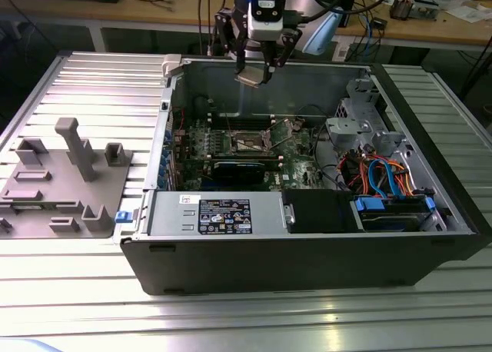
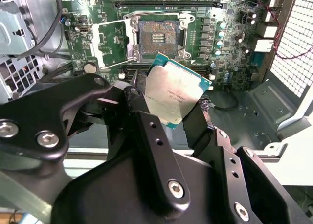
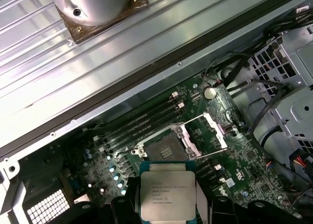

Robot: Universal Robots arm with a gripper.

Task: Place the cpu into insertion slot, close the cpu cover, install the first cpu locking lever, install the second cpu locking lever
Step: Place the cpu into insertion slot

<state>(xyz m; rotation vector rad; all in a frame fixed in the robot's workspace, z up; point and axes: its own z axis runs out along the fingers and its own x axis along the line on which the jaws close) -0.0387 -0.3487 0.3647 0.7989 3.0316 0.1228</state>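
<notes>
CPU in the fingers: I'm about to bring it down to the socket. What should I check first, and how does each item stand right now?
1. Grip: ok. The gripper has the cpu clamped between its fingers, metal top showing.
2. Socket empty: ok. The contacts are bare and nothing lies in it.
3. Cover out of the way: ok. It is swung open beside the socket.
4. Cpu down at the socket: not ok. In the exterior view it hangs above the open case, well clear of the socket.
5. Cpu's corners matched to the socket: cannot tell.
</notes>
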